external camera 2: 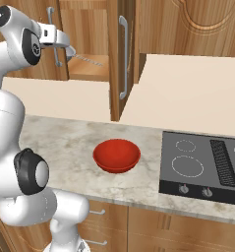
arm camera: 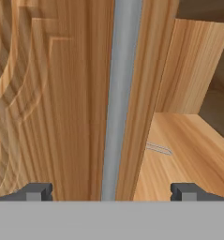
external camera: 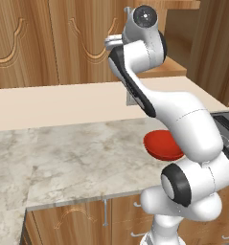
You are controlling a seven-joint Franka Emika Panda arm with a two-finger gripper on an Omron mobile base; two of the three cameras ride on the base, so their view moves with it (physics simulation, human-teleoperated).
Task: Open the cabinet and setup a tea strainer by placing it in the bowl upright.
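Observation:
The cabinet (external camera 2: pixel 114 74) has its right door swung out edge-on, handle (external camera 2: pixel 123 56) facing me. Its left door (arm camera: pixel 62 103) fills much of the hand view, with the long silver bar handle (arm camera: pixel 115 93) running up the middle. My gripper (arm camera: pixel 111 191) is open, one fingertip on each side of that bar and not touching it; it also shows up high at the left door (external camera 2: pixel 64 43). The tea strainer (external camera 2: pixel 89 60) lies on the shelf inside, a thin silver shape (arm camera: pixel 158 148). The red bowl (external camera 2: pixel 116 155) sits empty on the marble counter, partly behind my arm (external camera: pixel 156 148).
A black cooktop (external camera 2: pixel 202 162) is set into the counter (external camera 2: pixel 65 142) right of the bowl. The open right door juts out over the counter's back. Low cabinets with short handles (external camera: pixel 105 213) run beneath the counter. The beige back wall (external camera: pixel 53 103) rises behind.

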